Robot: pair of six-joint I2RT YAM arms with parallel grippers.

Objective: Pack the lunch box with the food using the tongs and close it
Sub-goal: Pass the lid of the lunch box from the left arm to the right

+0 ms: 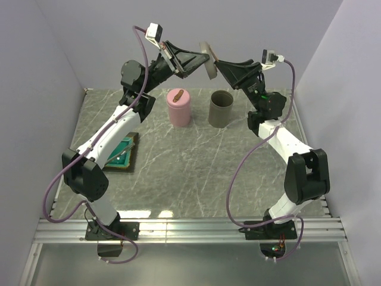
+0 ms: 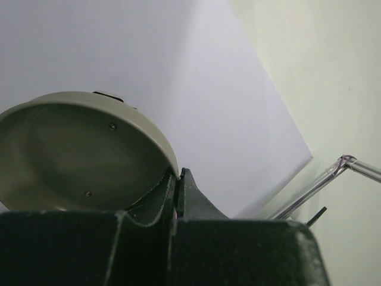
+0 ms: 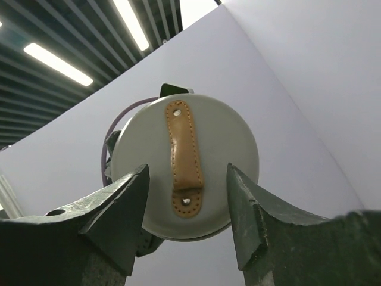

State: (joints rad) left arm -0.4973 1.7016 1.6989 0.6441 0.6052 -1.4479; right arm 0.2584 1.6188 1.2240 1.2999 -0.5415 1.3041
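Note:
Both arms are raised above the table's far side. My left gripper (image 1: 201, 56) is shut on the rim of a round pale grey-green lid (image 1: 208, 59), held on edge. The left wrist view shows the lid's hollow underside (image 2: 77, 155) with the fingertips (image 2: 184, 179) pinching its rim. My right gripper (image 3: 187, 168) is open and faces the lid's top (image 3: 229, 149), its jaws standing either side of the tan leather strap (image 3: 184, 152); I cannot tell whether they touch. The grey open lunch box (image 1: 221, 108) stands below on the table. The food does not show; the tongs lie across the teal tray at the left.
A pink cylindrical container (image 1: 179, 107) with a brown strap on its closed lid stands left of the grey one. A teal square tray (image 1: 124, 156) lies at the left, partly under the left arm. White walls enclose the marbled table (image 1: 196, 173).

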